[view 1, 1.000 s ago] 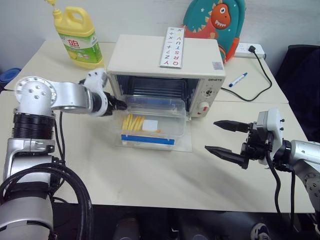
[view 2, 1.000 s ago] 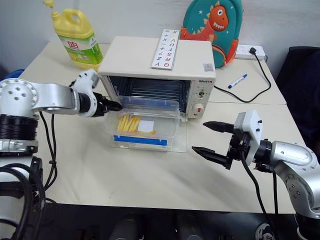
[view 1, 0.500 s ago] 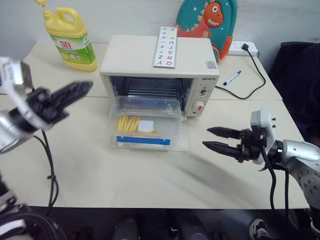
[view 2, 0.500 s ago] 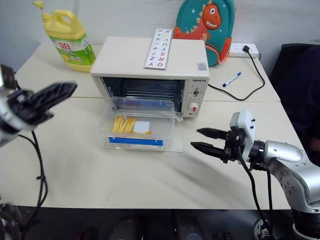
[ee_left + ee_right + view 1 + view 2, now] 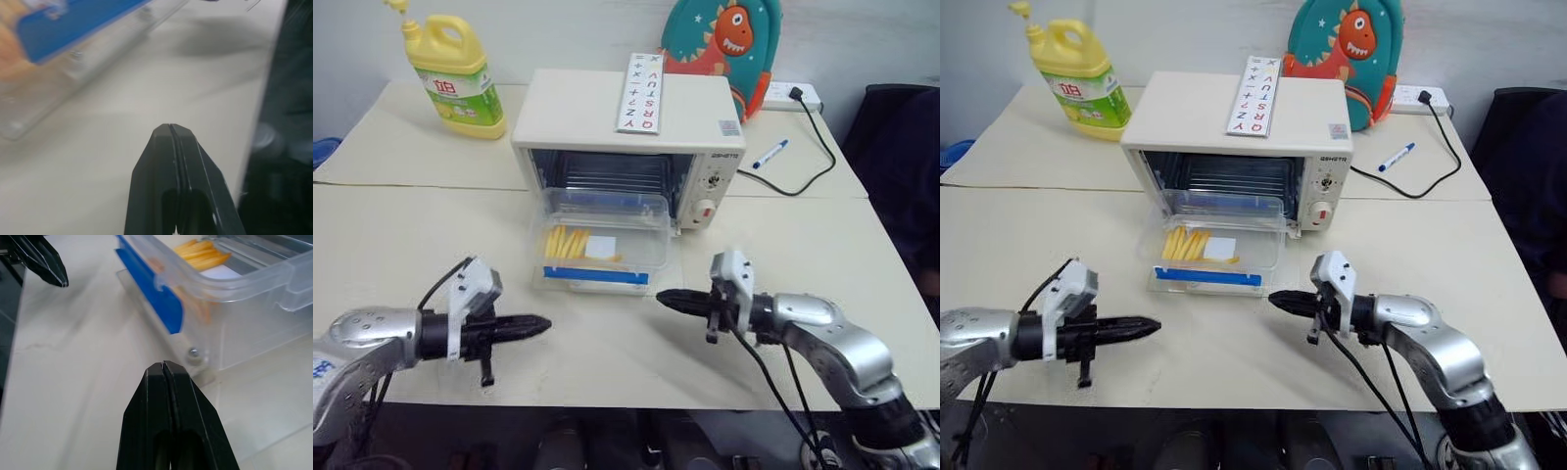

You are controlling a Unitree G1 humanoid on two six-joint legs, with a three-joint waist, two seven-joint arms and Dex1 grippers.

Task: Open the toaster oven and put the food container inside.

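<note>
The cream-white toaster oven [image 5: 628,122] stands at the middle of the table with its glass door [image 5: 674,282] dropped flat. The clear food container [image 5: 602,245], with a blue strip and yellow pieces, rests on that door, its far end at the oven's mouth. My left gripper [image 5: 542,321] is shut and empty, low over the table to the near left of the container. My right gripper [image 5: 662,297] is also shut and empty, pointing left just off the door's near right corner. The right wrist view has the container's corner [image 5: 205,298] close ahead of the shut fingers [image 5: 168,401].
A yellow detergent bottle [image 5: 455,78] stands at the back left. A letter strip [image 5: 643,93] lies on the oven's top. Behind it are a dinosaur backpack [image 5: 729,39], a power strip [image 5: 791,95] with a black cable, and a blue marker [image 5: 769,154].
Both grippers have shut. The left arm left the container's left side, pulling back and down to the near table. The right gripper sank and moved left toward the door's corner.
</note>
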